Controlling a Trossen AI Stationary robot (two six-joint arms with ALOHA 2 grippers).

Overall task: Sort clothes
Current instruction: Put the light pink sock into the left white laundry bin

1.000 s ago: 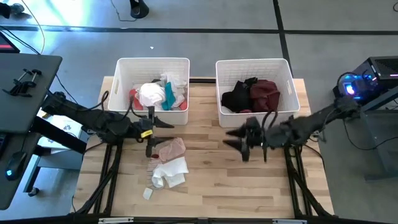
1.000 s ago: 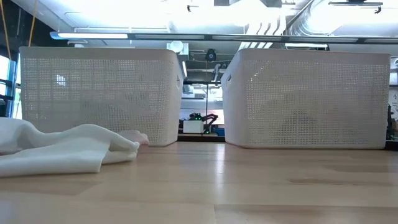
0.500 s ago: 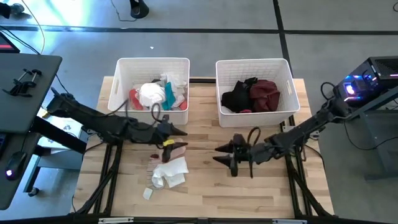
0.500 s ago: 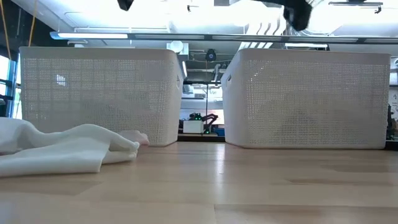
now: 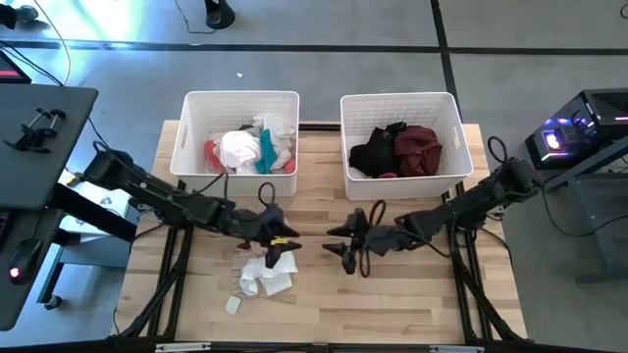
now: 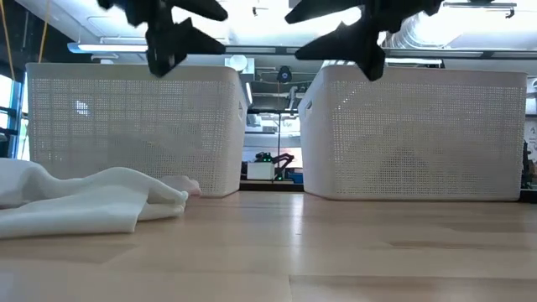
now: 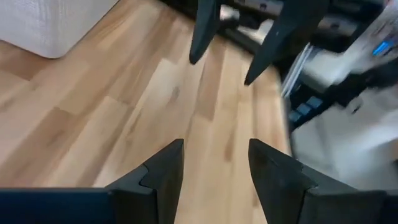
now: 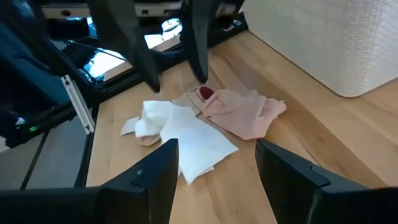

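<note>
Clothes on the counter: a white garment (image 5: 269,274) and a pink garment (image 8: 244,112) are left lying loose on the wooden counter (image 5: 412,304), touching each other, in front of the left basket (image 5: 194,105). In the low view the white one (image 6: 80,201) is seen spread flat at the near left.
Clothes already binned: white, teal and coral pieces (image 5: 245,149) are piled in the left basket; a black piece (image 5: 373,154) and a maroon piece (image 5: 418,147) are sat in the right basket (image 5: 451,108).
Left end effector (image 5: 278,245): held right over the loose pile, fingers apart, nothing gripped. From its own wrist view only bare counter is seen between the fingers (image 7: 163,171).
Right end effector (image 5: 341,244): held above bare counter just beside the pile, pointed toward the left arm, fingers apart and empty. Both loose garments are caught in its wrist view.
Low view: both end effectors are seen up high in front of the baskets, well off the counter.
</note>
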